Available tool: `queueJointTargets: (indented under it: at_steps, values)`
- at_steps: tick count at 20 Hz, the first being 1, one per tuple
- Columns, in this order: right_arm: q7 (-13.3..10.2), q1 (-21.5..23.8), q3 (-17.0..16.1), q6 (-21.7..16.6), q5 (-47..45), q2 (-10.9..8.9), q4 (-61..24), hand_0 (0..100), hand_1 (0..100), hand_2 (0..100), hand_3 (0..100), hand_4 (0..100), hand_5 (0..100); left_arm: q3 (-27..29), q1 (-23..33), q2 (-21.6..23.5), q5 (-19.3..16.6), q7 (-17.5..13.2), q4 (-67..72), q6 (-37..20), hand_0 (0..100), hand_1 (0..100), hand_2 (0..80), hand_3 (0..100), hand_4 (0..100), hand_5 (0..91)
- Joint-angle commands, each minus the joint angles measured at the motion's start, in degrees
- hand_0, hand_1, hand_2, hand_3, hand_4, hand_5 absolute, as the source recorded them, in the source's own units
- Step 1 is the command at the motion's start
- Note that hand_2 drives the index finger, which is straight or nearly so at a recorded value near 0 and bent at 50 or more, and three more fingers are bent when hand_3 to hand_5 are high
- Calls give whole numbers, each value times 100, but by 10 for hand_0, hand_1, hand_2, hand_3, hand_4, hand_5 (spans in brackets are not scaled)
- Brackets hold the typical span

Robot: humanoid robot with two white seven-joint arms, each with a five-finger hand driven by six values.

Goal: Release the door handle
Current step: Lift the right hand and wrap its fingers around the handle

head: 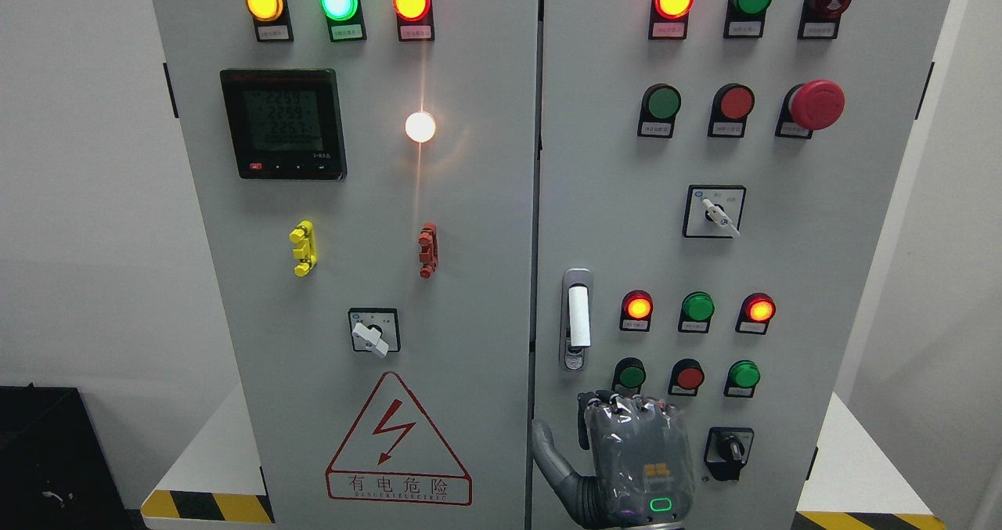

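A grey electrical cabinet (470, 225) with two doors fills the view. The door handle (577, 319) sits on the left edge of the right door, just beside the centre seam: a slim upright silver frame with a white grip bar and a keyhole at its lower end. Below it, apart from it, a hand (634, 456) rises from the bottom edge; it is my right hand. Its fingers (622, 405) are curled forward toward the panel, close together, holding nothing, thumb out left.
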Motion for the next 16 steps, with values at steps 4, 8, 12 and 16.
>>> queueJointTargets:
  at_steps: [4, 8, 12, 16]
  values:
    - [47, -316, -193, 106, -36, -2, -165, 263, 266, 1000, 1000, 1000, 1000, 0, 97, 0, 0, 2, 0, 3, 120, 556, 0, 0, 0, 0]
    - [214, -448, -202, 177, -36, -2, -165, 238, 342, 1000, 1000, 1000, 1000, 0, 97, 0, 0, 2, 0, 3, 120, 556, 0, 0, 0, 0]
    - [223, -536, -219, 186, -45, 7, -165, 230, 380, 1000, 1000, 1000, 1000, 0, 97, 0, 0, 2, 0, 3, 120, 556, 0, 0, 0, 0]
    - [240, -545, -219, 186, -45, 7, -130, 230, 360, 1000, 1000, 1000, 1000, 0, 97, 0, 0, 2, 0, 3, 120, 556, 0, 0, 0, 0]
